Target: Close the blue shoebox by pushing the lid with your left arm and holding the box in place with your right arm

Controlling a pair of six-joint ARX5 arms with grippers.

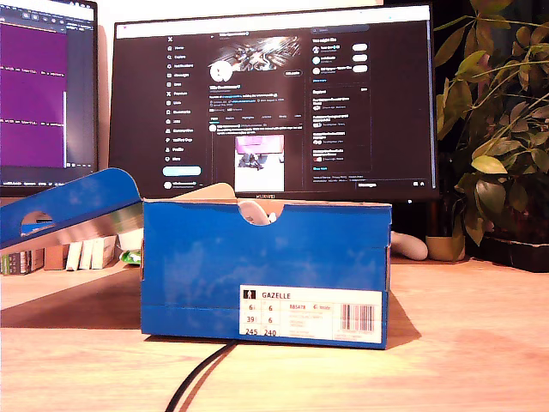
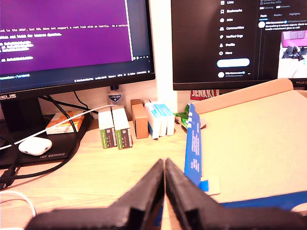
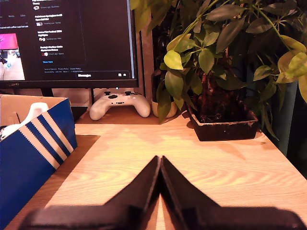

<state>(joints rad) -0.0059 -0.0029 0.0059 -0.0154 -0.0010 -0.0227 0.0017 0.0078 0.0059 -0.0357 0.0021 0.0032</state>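
Observation:
The blue shoebox (image 1: pixel 266 257) stands on the wooden desk (image 1: pixel 472 343) with its labelled end facing the exterior camera. Its blue lid (image 1: pixel 69 210) is raised and hangs out toward the exterior view's left. Neither arm shows in the exterior view. In the first wrist view my first gripper (image 2: pixel 164 163) is shut with nothing in it, just beside the lid's blue rim (image 2: pixel 194 143) and tan inner face. In the second wrist view my second gripper (image 3: pixel 159 159) is shut and empty over bare desk, with the striped side of the box (image 3: pixel 33 143) off to one side and apart from it.
Two monitors (image 1: pixel 274 103) stand behind the box. A potted plant (image 3: pixel 216 72) and a white game controller (image 3: pixel 120 104) sit near the second gripper. Small cartons (image 2: pixel 115 129), an earbud case (image 2: pixel 34 145) and cables lie near the first. A black cable (image 1: pixel 202 378) runs under the box.

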